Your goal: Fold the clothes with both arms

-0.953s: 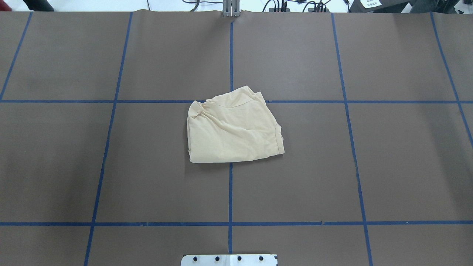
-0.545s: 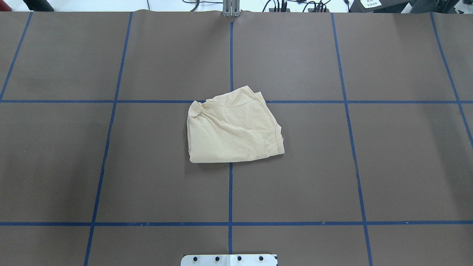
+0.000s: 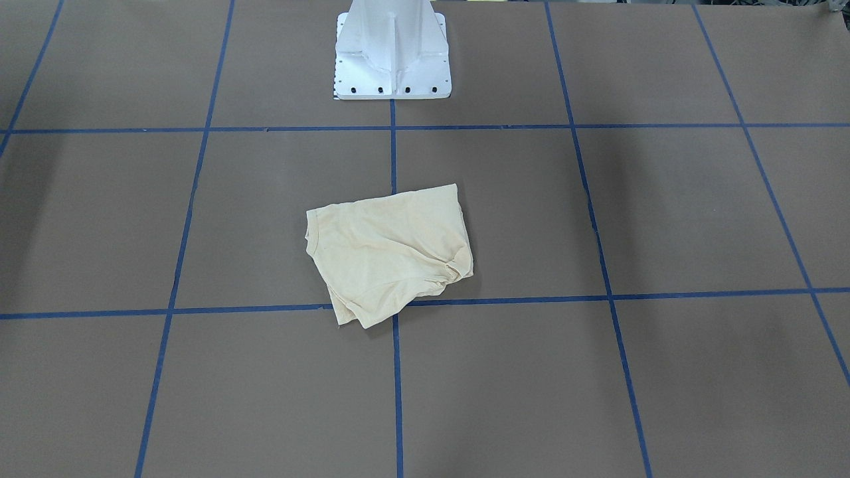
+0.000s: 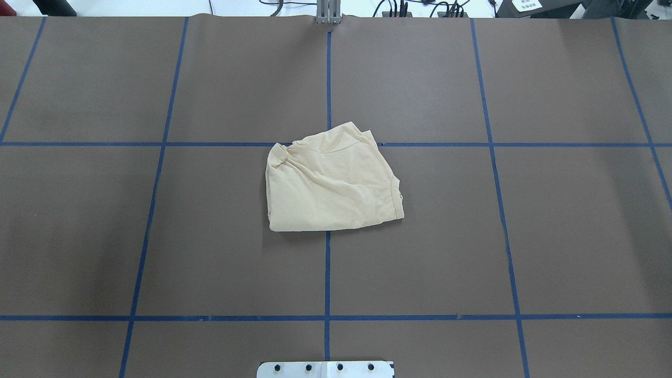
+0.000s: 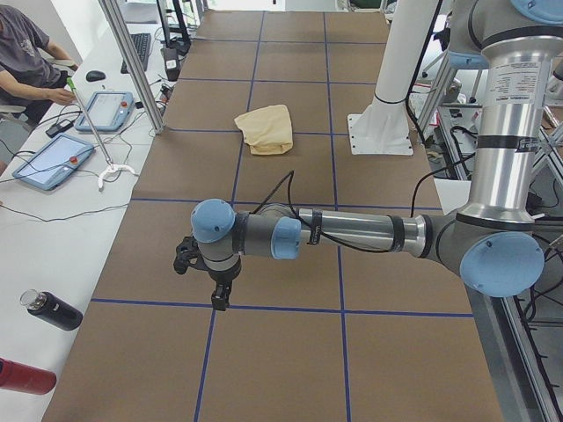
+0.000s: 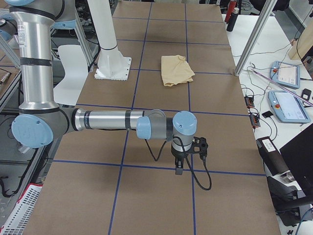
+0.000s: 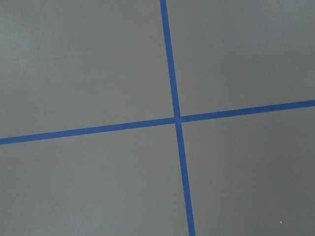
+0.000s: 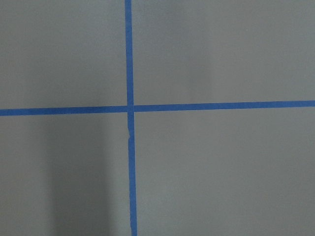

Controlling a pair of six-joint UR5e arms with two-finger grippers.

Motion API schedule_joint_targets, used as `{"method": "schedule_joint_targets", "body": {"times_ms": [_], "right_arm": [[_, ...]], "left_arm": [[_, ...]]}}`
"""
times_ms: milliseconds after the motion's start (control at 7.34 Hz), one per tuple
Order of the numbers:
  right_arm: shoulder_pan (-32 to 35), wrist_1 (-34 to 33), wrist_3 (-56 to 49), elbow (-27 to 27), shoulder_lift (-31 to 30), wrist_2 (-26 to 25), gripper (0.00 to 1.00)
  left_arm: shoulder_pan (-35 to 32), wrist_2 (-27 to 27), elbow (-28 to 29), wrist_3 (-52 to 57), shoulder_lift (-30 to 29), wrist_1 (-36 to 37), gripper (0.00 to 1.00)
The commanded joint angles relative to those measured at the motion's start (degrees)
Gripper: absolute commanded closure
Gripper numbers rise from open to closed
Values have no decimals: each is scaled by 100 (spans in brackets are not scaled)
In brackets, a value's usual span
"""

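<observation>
One shirt (image 4: 332, 181) lies folded into a rumpled, roughly square bundle at the middle of the brown worktop (image 4: 210, 236). It covers a crossing of the blue tape lines (image 4: 327, 273), out in front of the white pedestal (image 3: 392, 46). Left arm (image 5: 352, 233) and right arm (image 6: 107, 120) each stretch out level over opposite ends of the worktop, well apart from the shirt. Left tool (image 5: 220, 299) and right tool (image 6: 179, 169) point down near tape crossings. How far either is parted I cannot tell, but neither has hold of anything
</observation>
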Motion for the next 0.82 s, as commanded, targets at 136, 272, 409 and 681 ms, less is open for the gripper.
{"method": "schedule_joint_targets", "body": {"times_ms": [136,272,409,681], "right_arm": [[0,-6,-1,-1,16,10,0],[0,2,-1,-10,25,-7,0],[0,2,7,-10,25,-8,0],[0,2,8,-1,25,1,0]], "left_arm": [[-3,-7,7,-7,0,3,0],[6,-15,-10,-7,0,3,0],[-3,-16,-19,-7,-35,20,0],[-3,-24,-19,11,-62,38,0]]}}
